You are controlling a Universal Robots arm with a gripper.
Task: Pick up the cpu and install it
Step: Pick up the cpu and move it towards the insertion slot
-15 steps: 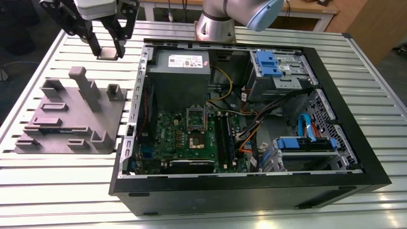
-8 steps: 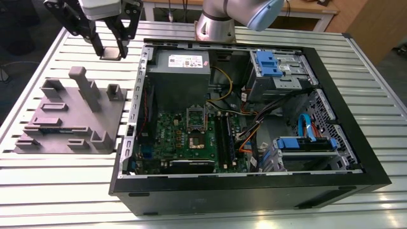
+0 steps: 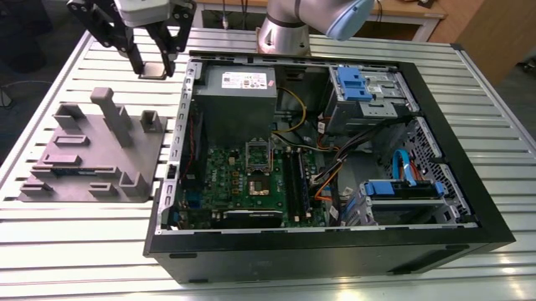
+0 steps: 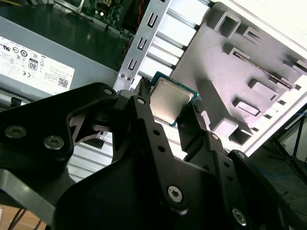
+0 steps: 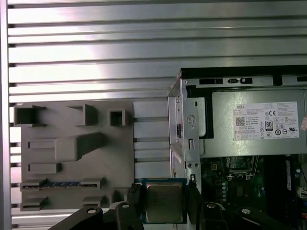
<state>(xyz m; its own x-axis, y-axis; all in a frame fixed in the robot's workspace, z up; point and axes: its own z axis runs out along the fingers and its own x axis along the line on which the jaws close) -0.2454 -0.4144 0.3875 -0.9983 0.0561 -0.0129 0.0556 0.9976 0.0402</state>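
Observation:
The cpu (image 3: 155,70), a small square chip with a silver top, hangs in the air between the black fingers of my gripper (image 3: 155,65), which is shut on its edges. It is held above the slatted table, between the grey fixture tray (image 3: 92,157) and the far corner of the open computer case (image 3: 335,244) at the exterior view's left. Both wrist views show the cpu (image 4: 170,100) (image 5: 164,202) clamped between the fingertips (image 4: 144,91) (image 5: 193,194). On the green motherboard (image 3: 226,182) the socket (image 3: 255,183) lies open, with its metal frame (image 3: 257,152) raised.
A grey power-supply box (image 3: 237,88) sits in the case just beside the gripper. Blue drive cages (image 3: 364,84) and loose cables (image 3: 335,169) take up the case's side at the exterior view's right. Upright posts (image 3: 112,116) rise from the fixture tray.

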